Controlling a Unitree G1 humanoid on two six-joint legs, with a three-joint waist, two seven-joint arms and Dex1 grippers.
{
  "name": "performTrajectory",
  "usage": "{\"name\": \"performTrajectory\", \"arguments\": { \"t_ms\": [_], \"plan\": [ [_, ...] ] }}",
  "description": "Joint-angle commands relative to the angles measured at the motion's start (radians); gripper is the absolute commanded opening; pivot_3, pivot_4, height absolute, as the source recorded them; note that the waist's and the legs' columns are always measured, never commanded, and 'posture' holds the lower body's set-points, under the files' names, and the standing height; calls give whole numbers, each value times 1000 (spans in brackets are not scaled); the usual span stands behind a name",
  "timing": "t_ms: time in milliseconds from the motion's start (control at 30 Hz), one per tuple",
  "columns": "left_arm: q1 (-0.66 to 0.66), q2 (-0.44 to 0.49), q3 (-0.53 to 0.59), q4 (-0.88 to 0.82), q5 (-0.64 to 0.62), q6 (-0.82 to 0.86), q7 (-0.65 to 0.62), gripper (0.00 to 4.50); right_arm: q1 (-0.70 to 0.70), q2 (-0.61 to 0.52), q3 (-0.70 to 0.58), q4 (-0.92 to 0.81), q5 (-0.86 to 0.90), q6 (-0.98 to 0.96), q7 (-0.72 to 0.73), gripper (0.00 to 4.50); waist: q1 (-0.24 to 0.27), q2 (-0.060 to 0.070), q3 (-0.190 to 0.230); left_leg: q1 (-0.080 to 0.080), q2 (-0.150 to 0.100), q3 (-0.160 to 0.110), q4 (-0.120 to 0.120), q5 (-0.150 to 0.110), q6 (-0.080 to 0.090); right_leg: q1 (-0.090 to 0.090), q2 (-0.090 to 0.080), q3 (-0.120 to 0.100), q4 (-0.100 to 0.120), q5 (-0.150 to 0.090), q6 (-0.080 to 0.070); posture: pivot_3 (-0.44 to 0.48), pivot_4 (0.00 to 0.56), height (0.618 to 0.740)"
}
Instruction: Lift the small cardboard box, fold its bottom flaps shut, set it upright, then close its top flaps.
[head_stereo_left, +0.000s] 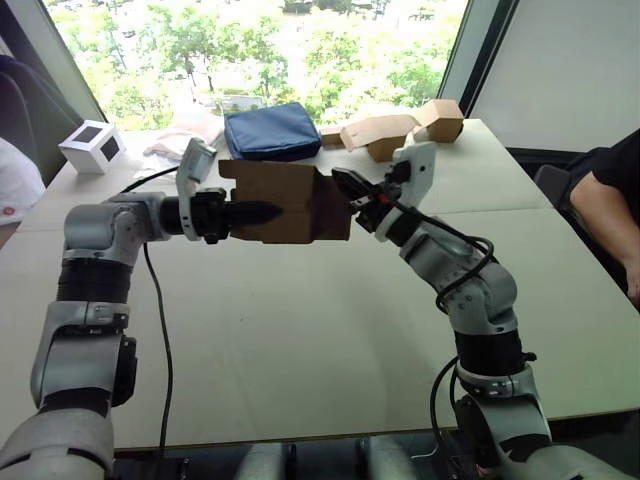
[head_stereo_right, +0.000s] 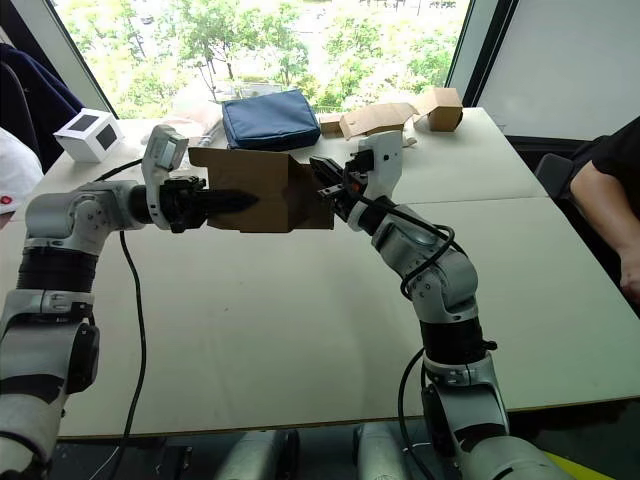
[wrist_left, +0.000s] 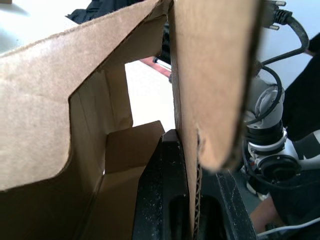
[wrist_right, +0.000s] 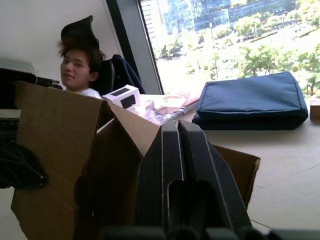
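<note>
Left eye view: we see the small cardboard box (head_stereo_left: 285, 203) held in the air above the surface (head_stereo_left: 300, 330), lying on its side between our two arms. The left hand (head_stereo_left: 262, 212) reaches in from 9 o'clock, fingers clamped on the box wall. The right hand (head_stereo_left: 345, 186) meets the box's end from 3 o'clock.

Right eye view: same scene; a blue pouch (head_stereo_right: 272, 118), tan boxes (head_stereo_right: 400, 115) and a white cube (head_stereo_right: 88, 134) sit on the surface behind, toward 12 o'clock. A person's arm (head_stereo_right: 610, 210) shows at 3 o'clock.

Left wrist view: one wall panel is pinched between the two black fingers (wrist_left: 160, 200); the box's open inside lies beside it.

Right wrist view: right fingers (wrist_right: 185, 170) are pressed together, empty, nosing between the loose bottom flaps (wrist_right: 125, 150).

Handling: we judge it light, stiff corrugated board, easily creased; hold by a wall edge and push flaps near their hinges.
</note>
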Motion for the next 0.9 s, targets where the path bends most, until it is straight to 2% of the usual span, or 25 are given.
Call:
{"name": "performTrajectory", "arguments": {
  "t_ms": [33,533,700,900],
  "plan": [
    [-3,19,29,-38,-26,2,-3,0,-4,25,15,-40,5,-8,31,23,0,0,0,0,0,0,0,0,0,0,0,0,0,0,0,0,150,740],
    [3,8,-1,-24,-15,-30,-21,0,45,98,23,-94,20,-9,61,23,0,0,0,0,0,0,0,0,0,0,0,0,0,0,0,0,150,740],
    [-9,6,4,-5,-14,-39,-19,0,86,50,-19,-167,27,-43,97,23,2,0,0,0,0,0,0,0,0,0,0,0,0,0,0,0,150,740],
    [-14,8,5,5,-16,-44,-28,0,158,-76,-43,-276,23,-23,136,23,2,0,0,0,0,0,0,0,0,0,1,0,0,0,0,0,150,740]
  ]
}}
